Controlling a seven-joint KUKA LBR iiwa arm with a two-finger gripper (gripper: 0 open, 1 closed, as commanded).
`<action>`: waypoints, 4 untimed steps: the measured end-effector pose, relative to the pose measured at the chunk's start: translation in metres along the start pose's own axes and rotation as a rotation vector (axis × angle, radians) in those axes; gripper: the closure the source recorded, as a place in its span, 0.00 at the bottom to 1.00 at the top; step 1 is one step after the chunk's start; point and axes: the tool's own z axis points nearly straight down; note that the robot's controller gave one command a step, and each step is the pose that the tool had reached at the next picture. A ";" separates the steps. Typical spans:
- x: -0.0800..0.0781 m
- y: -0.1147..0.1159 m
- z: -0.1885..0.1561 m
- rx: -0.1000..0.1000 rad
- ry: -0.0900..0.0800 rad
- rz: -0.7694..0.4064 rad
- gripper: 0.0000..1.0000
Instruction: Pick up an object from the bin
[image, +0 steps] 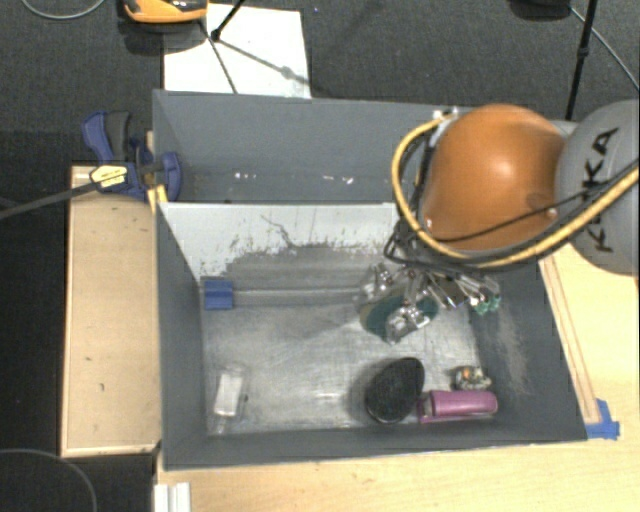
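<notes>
My gripper hangs below the orange dome over the right middle of the bin. A dark teal rounded thing sits right against its lower left side; whether it is gripped cannot be made out. A black oval object lies just below, near the front wall. To its right lies a purple cylinder, with a small brownish piece above it.
A small blue block rests against the left wall. A clear plastic piece lies at the front left. A small green bit shows to the right of the gripper. The arm and dome cover the bin's back right.
</notes>
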 end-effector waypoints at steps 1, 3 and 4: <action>0.001 0.002 0.005 -0.004 0.008 0.000 0.00; 0.003 0.040 0.163 -0.003 0.001 0.147 1.00; -0.003 -0.046 -0.033 0.002 -0.002 0.068 1.00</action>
